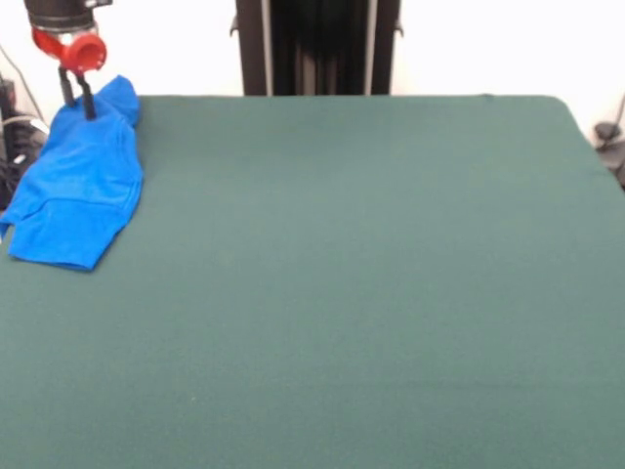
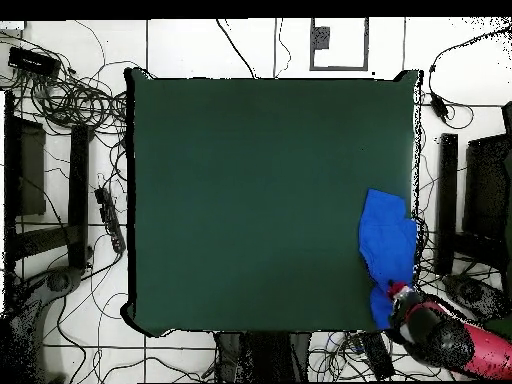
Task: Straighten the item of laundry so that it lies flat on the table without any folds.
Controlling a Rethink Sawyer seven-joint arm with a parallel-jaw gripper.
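Lying bunched, T-shirt (image 1: 80, 186) runs lengthwise along table (image 1: 342, 293) edge.

The dark green table (image 1: 352, 293) carries one thing: a crumpled blue T-shirt (image 1: 78, 191) at its edge, spreading out from just below the gripper (image 1: 77, 96), with bare felt stretching well away beyond it.

A plain bright royal-blue is shown by the T-shirt (image 1: 80, 186) (image 2: 388, 243), with no print. The counter (image 1: 352, 293) (image 2: 250, 200) beneath the shirt is covered in plain dark green. The hand (image 1: 80, 103) above the shirt is coloured red and black.
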